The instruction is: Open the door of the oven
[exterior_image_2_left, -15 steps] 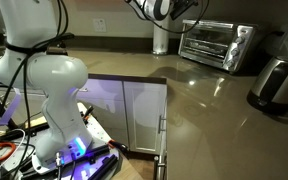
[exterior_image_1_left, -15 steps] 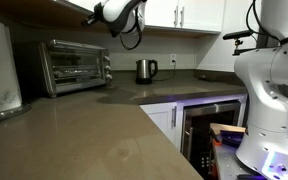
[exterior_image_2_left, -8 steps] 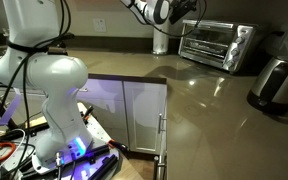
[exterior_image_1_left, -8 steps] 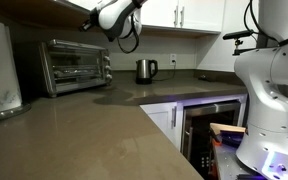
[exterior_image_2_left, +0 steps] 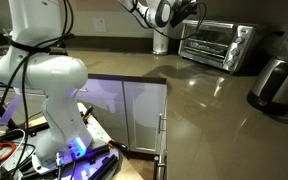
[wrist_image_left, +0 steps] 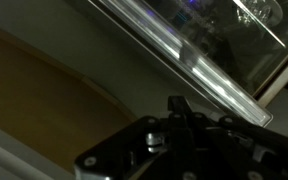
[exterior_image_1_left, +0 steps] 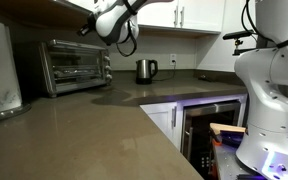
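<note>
Door [exterior_image_1_left: 70, 66] sits shut on the oven [exterior_image_2_left: 220, 42] atop the worktop [exterior_image_1_left: 104, 130], claw [exterior_image_1_left: 86, 28] hovering above it, spread or pressed together I cannot tell.

your oven [exterior_image_1_left: 74, 65] sits at the back of the counter [exterior_image_1_left: 104, 130], against the wall, its door [exterior_image_1_left: 68, 68] upright on the front and facing out over the counter. the kettle [exterior_image_1_left: 145, 70] stands on the same counter, well apart from the oven, below the cabinets [exterior_image_1_left: 184, 12]. your gripper [exterior_image_1_left: 84, 28] hangs above the oven's top front edge, apart from it. in the wrist view the handle [wrist_image_left: 199, 75] runs slantwise across the door, just ahead of the gripper. a roll of paper towels [exterior_image_2_left: 274, 82] stands on the counter nearer the camera than the oven. the base [exterior_image_2_left: 49, 85] stands on a raised platform before the lower cupboards, with a built-in unit [exterior_image_1_left: 210, 125] under the counter beside it.
</note>
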You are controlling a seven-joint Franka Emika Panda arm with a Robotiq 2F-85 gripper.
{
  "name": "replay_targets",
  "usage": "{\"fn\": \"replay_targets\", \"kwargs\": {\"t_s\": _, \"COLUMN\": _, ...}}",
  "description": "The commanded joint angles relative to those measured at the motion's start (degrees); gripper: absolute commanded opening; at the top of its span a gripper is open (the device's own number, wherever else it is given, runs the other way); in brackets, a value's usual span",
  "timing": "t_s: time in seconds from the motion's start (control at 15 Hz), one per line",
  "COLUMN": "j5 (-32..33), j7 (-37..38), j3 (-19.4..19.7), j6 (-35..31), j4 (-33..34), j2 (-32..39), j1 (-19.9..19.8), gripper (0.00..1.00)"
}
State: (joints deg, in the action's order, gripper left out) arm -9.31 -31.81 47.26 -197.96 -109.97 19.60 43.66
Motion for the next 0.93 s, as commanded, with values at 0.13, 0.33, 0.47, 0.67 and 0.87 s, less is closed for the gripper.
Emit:
{"fn": "replay_targets", "kwargs": {"t_s": 0.13, "j5": 0.6, "j7": 3.1, "j3": -3.2, "j6": 0.0, "j4": 2.2, "j2": 3.1, "j1": -4.3, "gripper": 0.00}}
{"fn": "replay_targets", "kwargs": {"t_s": 0.33, "j5": 1.7, "j7": 3.5, "j3": -6.1, "j6": 0.0, "j4": 1.2, "j2": 2.3, "j1": -7.4, "gripper": 0.00}}
{"fn": "replay_targets", "kwargs": {"t_s": 0.47, "j5": 2.3, "j7": 3.6, "j3": -7.9, "j6": 0.0, "j4": 0.9, "j2": 1.9, "j1": -9.6, "gripper": 0.00}}
{"fn": "replay_targets", "kwargs": {"t_s": 0.67, "j5": 2.6, "j7": 3.2, "j3": -9.7, "j6": 0.0, "j4": 1.4, "j2": 1.7, "j1": -12.6, "gripper": 0.00}}
{"fn": "replay_targets", "kwargs": {"t_s": 0.87, "j5": 2.8, "j7": 3.0, "j3": -10.8, "j6": 0.0, "j4": 3.1, "j2": 2.0, "j1": -14.9, "gripper": 0.00}}
